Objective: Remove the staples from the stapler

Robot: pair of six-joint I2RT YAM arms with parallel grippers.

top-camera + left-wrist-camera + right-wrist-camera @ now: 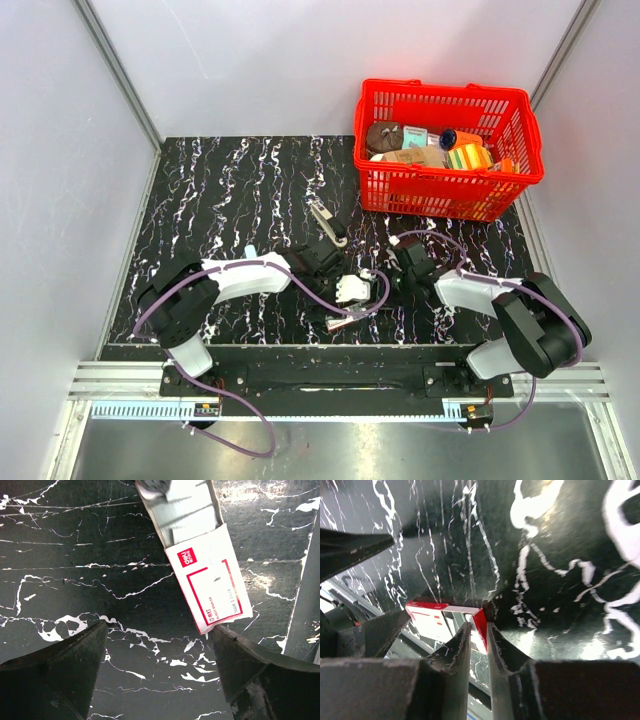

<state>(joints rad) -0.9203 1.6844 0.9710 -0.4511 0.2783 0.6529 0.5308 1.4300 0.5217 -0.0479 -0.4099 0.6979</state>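
**Stapler** (328, 224): slim, silvery-grey with dark parts. It lies on the bench (220, 190) at mid-depth, in front of the red basket (420, 190) and apart from it. It is beyond both tools and touched by neither. Whether its hinge is open is too small to tell.

**Staple box** (210, 580): white card with a red-framed label, the grey inner tray drawn partly out. It sits near the bench's near edge, well apart from the stapler.

**Left tool** (159, 625): jaws wide, holding nothing, low over the bench. The box's sleeve end is just beside one fingertip.

**Right tool** (478, 626): jaws narrow, apparently pinched on a red corner of the box.

**Handling note (judgement):**
- The step in hand looks like settling the box as a receiver for the staples.
- A corner grip on thin card may buckle, so keep the box low and the tray mouth unobstructed.
- The free left tool suits the stapler. It should take the base across its narrow width, leaving the top arm free to swing.
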